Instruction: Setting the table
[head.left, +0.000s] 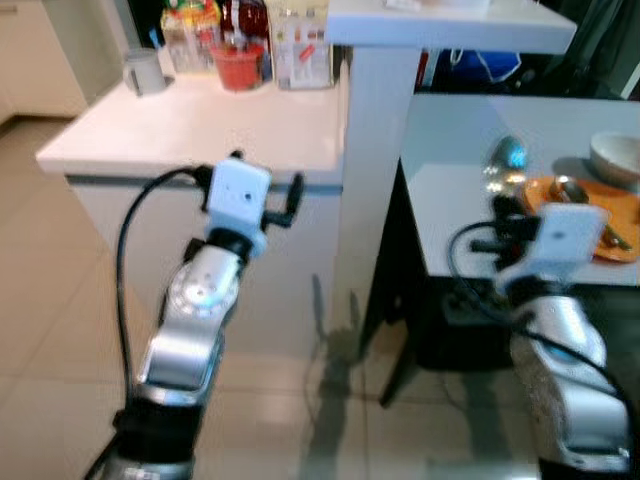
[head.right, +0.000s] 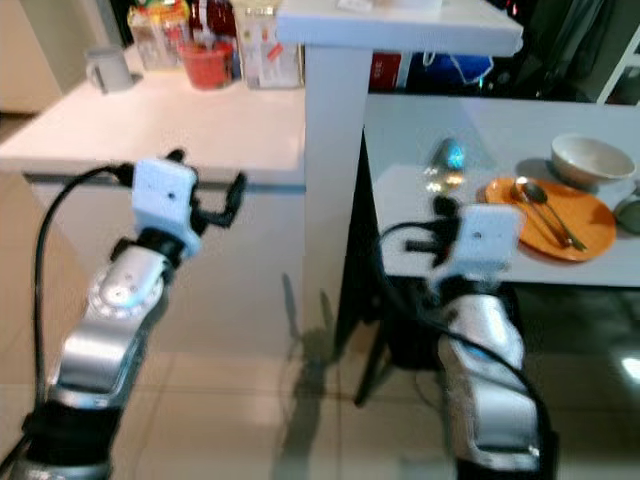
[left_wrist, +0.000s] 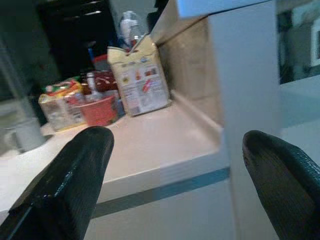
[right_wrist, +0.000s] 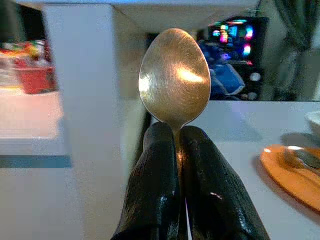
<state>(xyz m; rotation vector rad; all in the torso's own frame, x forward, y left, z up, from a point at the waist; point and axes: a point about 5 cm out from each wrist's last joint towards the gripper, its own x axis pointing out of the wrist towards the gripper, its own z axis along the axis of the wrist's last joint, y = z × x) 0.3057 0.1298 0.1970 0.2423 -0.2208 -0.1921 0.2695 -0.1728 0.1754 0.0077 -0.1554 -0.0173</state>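
Two grippers are up: my left gripper (left_wrist: 175, 175) hangs wide and empty before the counter (head.left: 200, 130), while my right gripper (right_wrist: 175, 145) pinches a spoon (right_wrist: 175, 75) upright, ready for the orange plate (head.right: 585, 225) beside the bowl (head.right: 592, 158).

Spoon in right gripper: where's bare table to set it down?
Bare grey table left of the orange plate, past where the right gripper holds the spoon. Crowded: plate already carries cutlery, white bowl behind it.
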